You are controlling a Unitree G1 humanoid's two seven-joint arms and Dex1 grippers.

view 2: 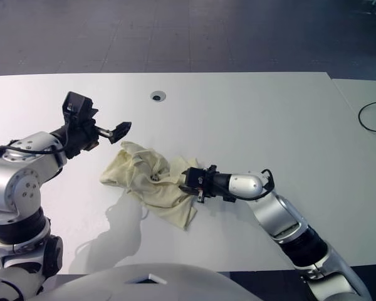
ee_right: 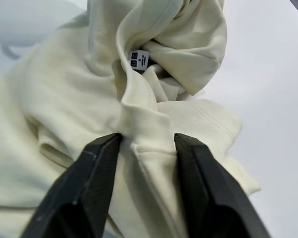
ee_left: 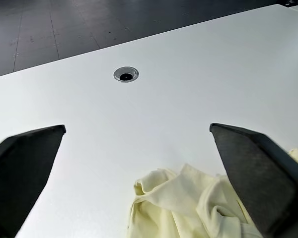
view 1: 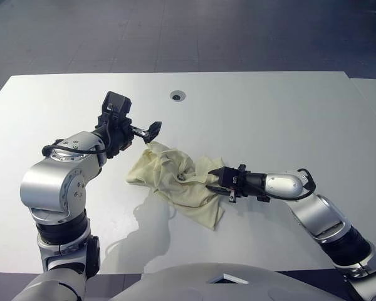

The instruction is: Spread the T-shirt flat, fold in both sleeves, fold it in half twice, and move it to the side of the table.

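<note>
On table (view 1: 269,113), crumpled T-shirt (view 1: 175,179), round grommet (view 1: 177,95) beyond

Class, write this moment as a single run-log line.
T-shirt: crumpled on table | left end effector: open, near its far edge | right end effector: shut on a fold | spread: not yet

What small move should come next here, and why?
Probably lower the open left gripper onto the nearest edge of the crumpled pale yellow T-shirt and close. The right gripper pinches a fold by the label, and the shirt lies bunched on the white table; a second hold lets both arms spread it.
</note>
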